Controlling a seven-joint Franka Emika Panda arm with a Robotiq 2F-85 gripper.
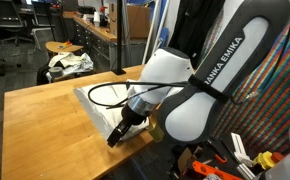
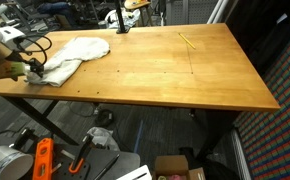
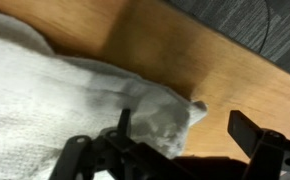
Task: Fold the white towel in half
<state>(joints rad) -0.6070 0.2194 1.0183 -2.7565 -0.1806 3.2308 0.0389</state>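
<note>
Hand (image 3: 163,140): open, jaws spread wide. Towel (image 3: 55,90): off-white, thin, rumpled, corner beneath hand, on wooden counter (image 3: 185,50).

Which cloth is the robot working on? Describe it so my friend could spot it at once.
Find the big wooden table. At one end, by the robot's gripper, lies the white towel, a large plain off-white sheet lying rumpled on the wood. The other cloth heap, beyond the table, is smaller and has dark markings.
</note>
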